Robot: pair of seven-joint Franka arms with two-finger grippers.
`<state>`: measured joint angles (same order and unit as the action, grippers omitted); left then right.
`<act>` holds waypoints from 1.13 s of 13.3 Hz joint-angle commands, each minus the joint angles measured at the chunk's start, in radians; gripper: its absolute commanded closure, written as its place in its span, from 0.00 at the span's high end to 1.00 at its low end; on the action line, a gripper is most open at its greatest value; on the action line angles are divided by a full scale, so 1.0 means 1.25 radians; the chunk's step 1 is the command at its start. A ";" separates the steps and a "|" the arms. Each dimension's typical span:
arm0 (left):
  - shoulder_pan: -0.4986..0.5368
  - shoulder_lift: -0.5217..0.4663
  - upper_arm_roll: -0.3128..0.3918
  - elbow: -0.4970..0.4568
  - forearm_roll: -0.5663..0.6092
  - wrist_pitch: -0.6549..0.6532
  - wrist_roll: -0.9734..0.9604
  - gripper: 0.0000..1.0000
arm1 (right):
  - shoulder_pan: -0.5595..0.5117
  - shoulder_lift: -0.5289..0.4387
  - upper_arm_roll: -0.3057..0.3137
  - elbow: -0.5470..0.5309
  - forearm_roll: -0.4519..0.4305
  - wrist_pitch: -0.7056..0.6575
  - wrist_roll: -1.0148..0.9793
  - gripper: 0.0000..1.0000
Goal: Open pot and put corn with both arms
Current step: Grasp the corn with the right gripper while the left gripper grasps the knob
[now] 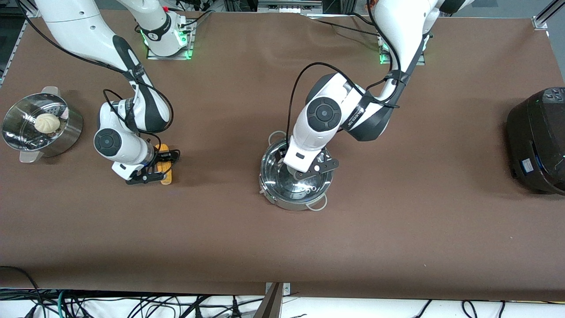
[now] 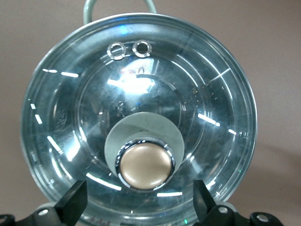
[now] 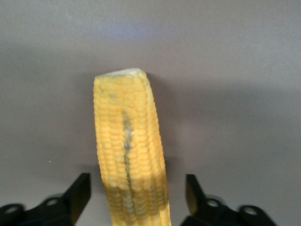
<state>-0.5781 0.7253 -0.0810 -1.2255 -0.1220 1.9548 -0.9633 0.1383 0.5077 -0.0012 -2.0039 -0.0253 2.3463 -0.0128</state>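
The steel pot (image 1: pixel 289 204) stands mid-table with its clear glass lid (image 2: pixel 141 80) on. My left gripper (image 1: pixel 305 173) hangs just over the lid. In the left wrist view the left gripper (image 2: pixel 138 205) is open, its fingers (image 2: pixel 73 202) on either side of the round knob (image 2: pixel 144 165) and clear of it. The yellow corn (image 1: pixel 167 177) lies on the table toward the right arm's end. My right gripper (image 1: pixel 161 167) is down around it. In the right wrist view the corn (image 3: pixel 127 141) lies between the open fingers (image 3: pixel 80 193) of the right gripper (image 3: pixel 138 195), with a gap on each side.
A perforated steel steamer bowl (image 1: pixel 66 132) holding a pale bun (image 1: pixel 47 123) stands at the right arm's end of the table. A big black cooker (image 1: pixel 536 141) stands at the left arm's end. The table is covered in brown cloth (image 1: pixel 397 238).
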 commanded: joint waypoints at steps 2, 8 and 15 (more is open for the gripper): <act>-0.010 0.028 0.016 0.039 0.003 0.015 -0.010 0.94 | 0.005 -0.010 -0.004 -0.002 -0.013 -0.012 -0.017 0.13; -0.001 0.031 0.017 0.056 0.003 0.016 -0.007 0.83 | 0.011 -0.021 -0.002 0.140 -0.010 -0.209 -0.014 0.04; -0.003 0.042 0.018 0.055 0.003 0.016 -0.006 0.75 | 0.040 -0.020 -0.002 0.378 0.004 -0.430 -0.008 0.04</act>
<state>-0.5770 0.7571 -0.0644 -1.1937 -0.1220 1.9833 -0.9636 0.1765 0.4743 -0.0007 -1.5931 -0.0270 1.8527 -0.0210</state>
